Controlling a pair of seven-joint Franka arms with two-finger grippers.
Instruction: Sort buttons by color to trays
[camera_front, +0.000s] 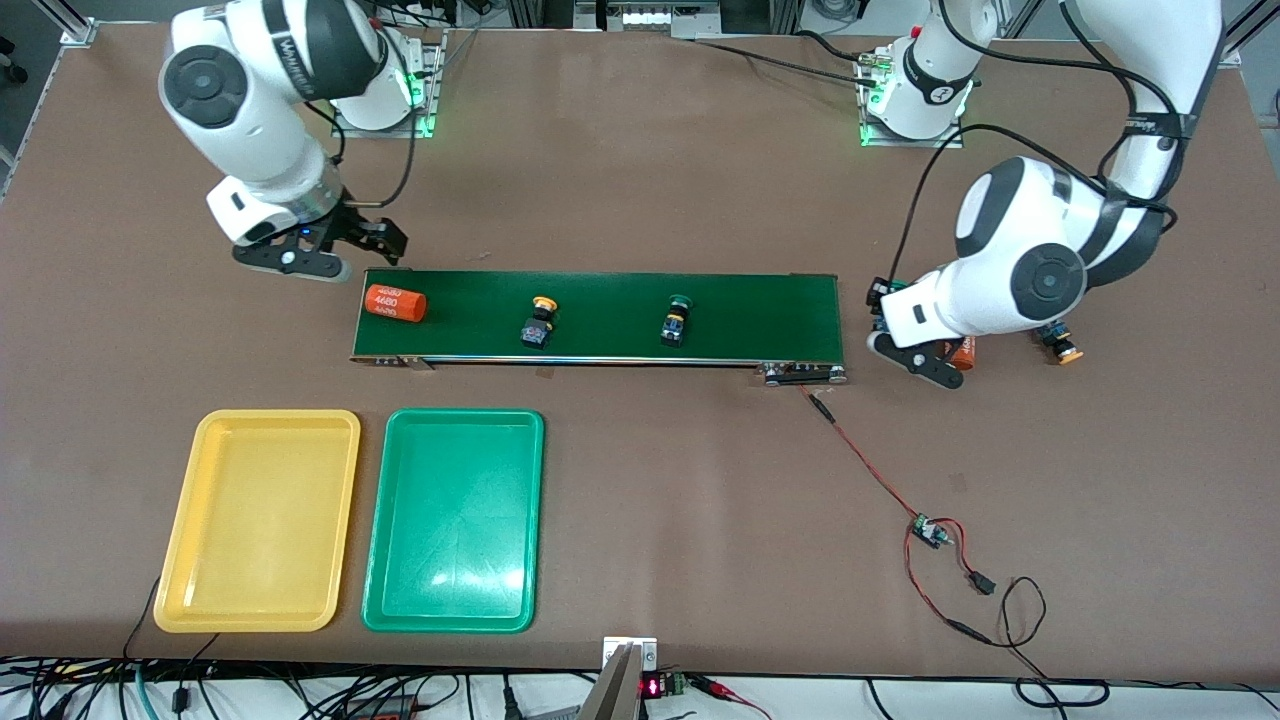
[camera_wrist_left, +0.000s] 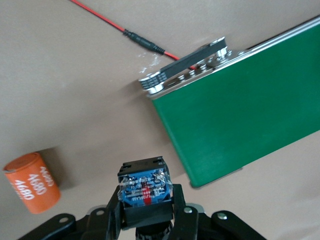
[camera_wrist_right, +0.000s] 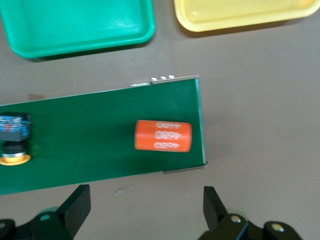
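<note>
On the brown tabletop (camera_front: 640, 150), a long dark-green conveyor belt (camera_front: 600, 315) runs between the two arms. Three things lie on it: an orange cylinder with white print (camera_front: 394, 303) at the right arm's end, a yellow-capped button (camera_front: 540, 322) near the middle, and a green-capped button (camera_front: 677, 319) a little toward the left arm's end, each button lying on its side.

Near the tabletop edge closest to the front camera, toward the right arm's end, sit the yellow tray (camera_front: 175, 540) and the green tray (camera_front: 385, 540), side by side and just apart, neither holding anything.

Off the belt's end at the left arm's side, the left gripper (camera_wrist_left: 145, 220) pinches a button with a black-blue body (camera_wrist_left: 144, 187) between its fingers; the cap's colour is hidden. Beside it on the table lies a second orange cylinder (camera_wrist_left: 32, 182). Another yellow-capped button (camera_front: 1060, 345) lies on the table just under the left arm, toward that end's edge.

Over the table just off the belt's other end hangs the right gripper (camera_wrist_right: 145, 210), fingers spread wide and holding nothing, with the first cylinder below it.
</note>
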